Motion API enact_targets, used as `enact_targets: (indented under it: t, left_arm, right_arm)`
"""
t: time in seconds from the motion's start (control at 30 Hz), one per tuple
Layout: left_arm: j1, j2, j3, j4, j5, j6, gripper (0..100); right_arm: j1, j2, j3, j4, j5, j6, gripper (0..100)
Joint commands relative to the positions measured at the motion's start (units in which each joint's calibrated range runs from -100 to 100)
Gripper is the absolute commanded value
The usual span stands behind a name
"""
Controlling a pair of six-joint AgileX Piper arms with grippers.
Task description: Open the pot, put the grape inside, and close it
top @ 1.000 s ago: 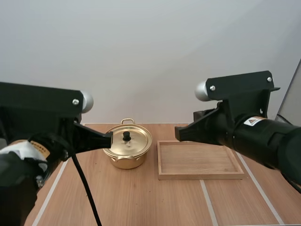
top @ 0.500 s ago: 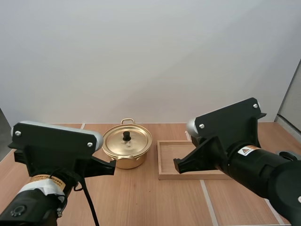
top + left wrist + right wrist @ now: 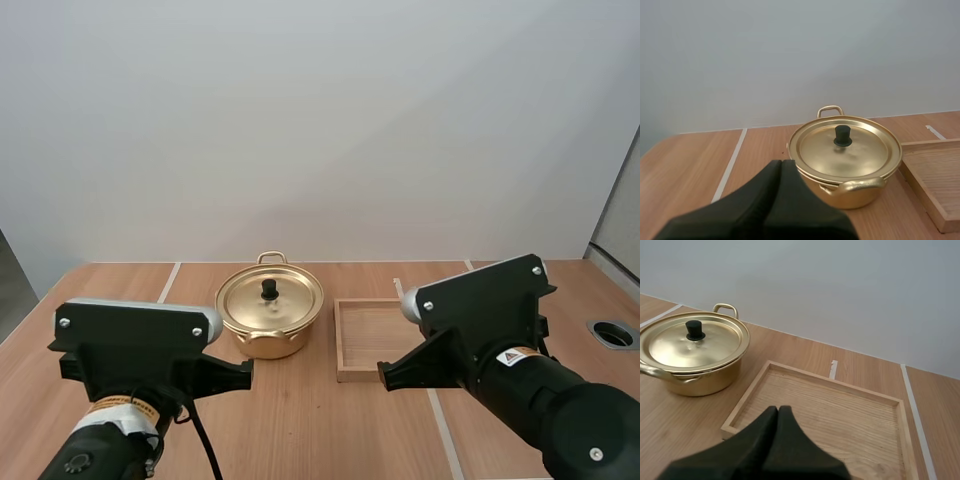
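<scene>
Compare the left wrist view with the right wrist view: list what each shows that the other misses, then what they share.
Left wrist, not right: my left gripper, fingers shut in one wedge, pointing toward the pot. Right wrist, not left: my right gripper, shut, pointing toward the wooden tray, most of its floor showing. Shared: the pot with its lid on, the tray beside it.

Shiny gold-coloured round metal pot [image 3: 268, 345], upright on the light wooden table [image 3: 300, 420]. Closed: flat gold lid [image 3: 292, 300] seated flush on the rim, small black knob [image 3: 269, 289] dead centre. Two loop handles: far handle [image 3: 271, 257], near handle [image 3: 266, 335]. Sits just left of the shallow wooden tray [image 3: 365, 330] in the high view, narrow gap, not touching.
</scene>
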Motion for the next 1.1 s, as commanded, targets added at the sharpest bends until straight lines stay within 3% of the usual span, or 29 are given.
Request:
enact_targets:
  t: [0.0, 0.67, 0.9, 1.07]
  left_arm:
    - [0.1, -0.2, 1.2, 0.5, -0.8, -1.2, 0]
    - [0.1, -0.2, 4.8, 0.5, -2.5, -1.0, 0]
    - [2.69, -0.2, 4.8, 0.5, -2.5, -1.0, 0]
    - [2.98, -0.2, 5.1, 0.4, -4.4, -1.0, 0]
  right_arm:
    - [-0.1, -0.6, 1.4, 0.0, -1.6, -0.6, 0]
    - [-0.1, -0.6, 3.5, 0.0, -2.0, -0.6, 0]
    - [-0.1, -0.6, 3.5, 0.0, -2.0, -0.6, 0]
    - [-0.1, -0.6, 3.5, 0.0, -1.7, -0.6, 0]
